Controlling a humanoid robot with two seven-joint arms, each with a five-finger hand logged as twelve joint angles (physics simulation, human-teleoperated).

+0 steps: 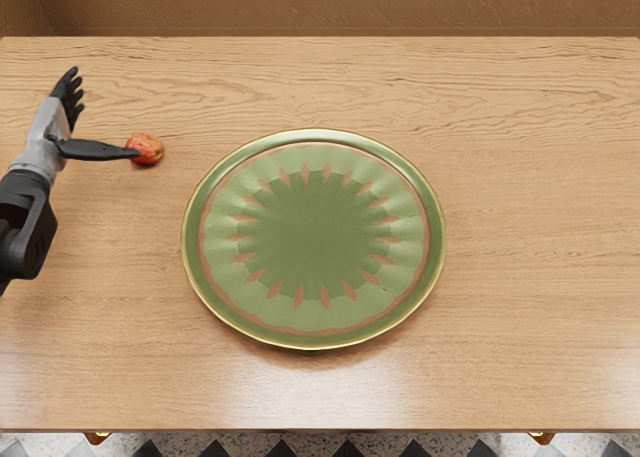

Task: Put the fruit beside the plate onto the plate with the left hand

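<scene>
Head view looking down at a slant on a wooden tabletop (520,127), where I am reaching in with my left robot hand (58,127) from the left edge. The small red-orange fruit (146,148) is lying on the wood right at the tip of my thumb (95,149), touching it or very nearly so; I cannot tell which. The large green plate (313,239) is sitting beyond the fruit, on the far side of it from my hand, with a strip of bare wood between the two. The fruit is not yet on the plate.

The main risk, as I am judging it: the fruit is small and rounded, and only my thumb tip is meeting it, from one side. A push from there is likely to send it rolling across the wood rather than trapping it, since no finger is standing behind it. A pinch closing too high could squeeze it out sideways. A low carry might also knock the fruit against the plate's rim.

My hand is released and holding nothing. The fingers (70,89) are pointing up and away from me, loosely together, well off the fruit, while the thumb is sticking straight out toward it. My dark forearm (25,227) is angling down toward the left edge. My right arm is not showing.
</scene>
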